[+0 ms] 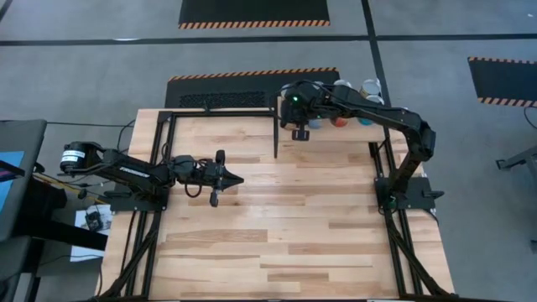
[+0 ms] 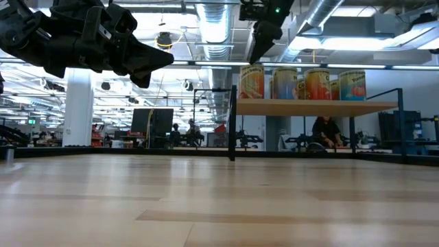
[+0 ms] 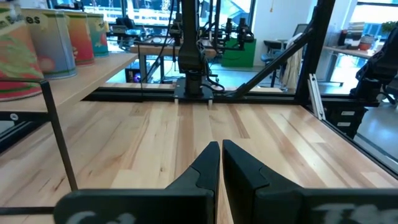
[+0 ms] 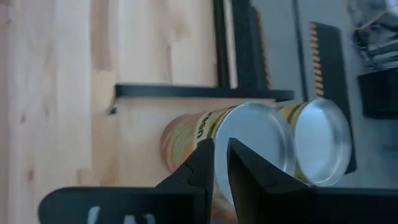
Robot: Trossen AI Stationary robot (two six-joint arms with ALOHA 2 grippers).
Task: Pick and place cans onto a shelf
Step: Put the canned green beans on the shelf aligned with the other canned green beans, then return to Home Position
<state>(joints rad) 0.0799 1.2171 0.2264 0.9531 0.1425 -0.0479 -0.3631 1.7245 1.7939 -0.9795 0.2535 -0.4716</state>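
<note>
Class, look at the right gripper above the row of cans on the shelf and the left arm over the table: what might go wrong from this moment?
1. The right gripper hangs slightly open just above the cans on the shelf; dropping lower could knock one over.
2. The cans stand close together, so a nudge to one may topple its neighbours.
3. The left gripper waits shut over the table; the black frame post stands near the right gripper.
</note>
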